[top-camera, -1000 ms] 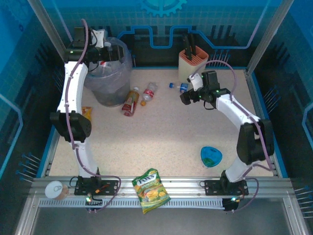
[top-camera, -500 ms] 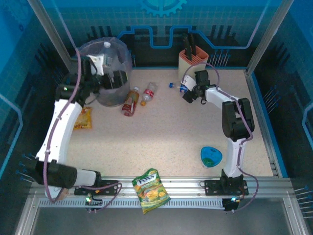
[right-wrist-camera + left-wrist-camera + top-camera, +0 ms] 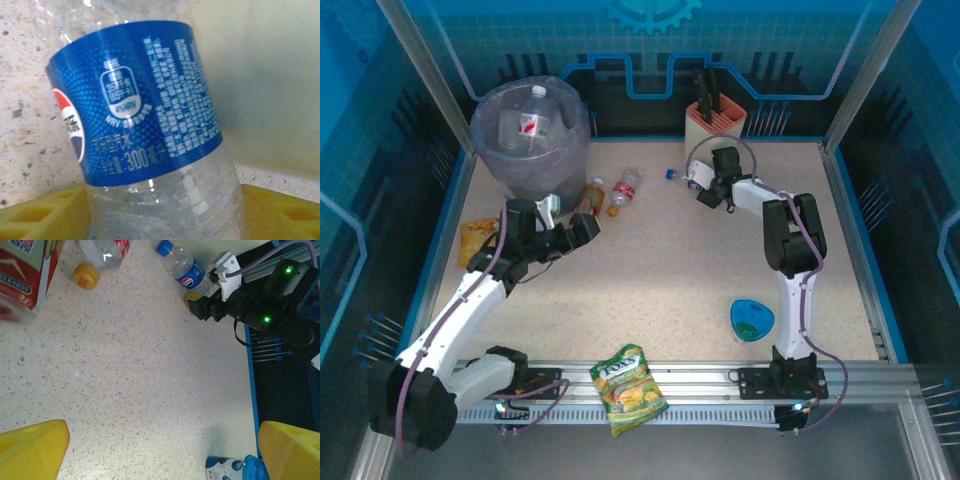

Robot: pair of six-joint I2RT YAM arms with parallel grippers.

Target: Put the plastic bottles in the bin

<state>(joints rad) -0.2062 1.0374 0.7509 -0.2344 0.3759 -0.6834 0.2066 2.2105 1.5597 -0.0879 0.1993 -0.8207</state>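
The right gripper (image 3: 700, 188) straddles the blue-labelled Pepsi bottle (image 3: 145, 100) for lifting, whether clamped I cannot tell; the left gripper (image 3: 160, 450) waits with jaws apart.

The bin (image 3: 525, 160), a round grey wastebasket lined with a crinkled translucent bag, stood upright. Inside it lay a white-capped bottle (image 3: 532, 118), clear, with a red-and-white label, its cap pointing away from the arms. Just beside the bin's base, on its right, a brown bottle (image 3: 587, 203) with a red label lay on its side. Next to that, a little farther from the bin, an orange-capped bottle (image 3: 623, 190), clear with a red label, also lay flat. Well to the right of the bin, a blue-labelled bottle (image 3: 690, 179), clear and blue-capped, lay with its cap toward the bin.
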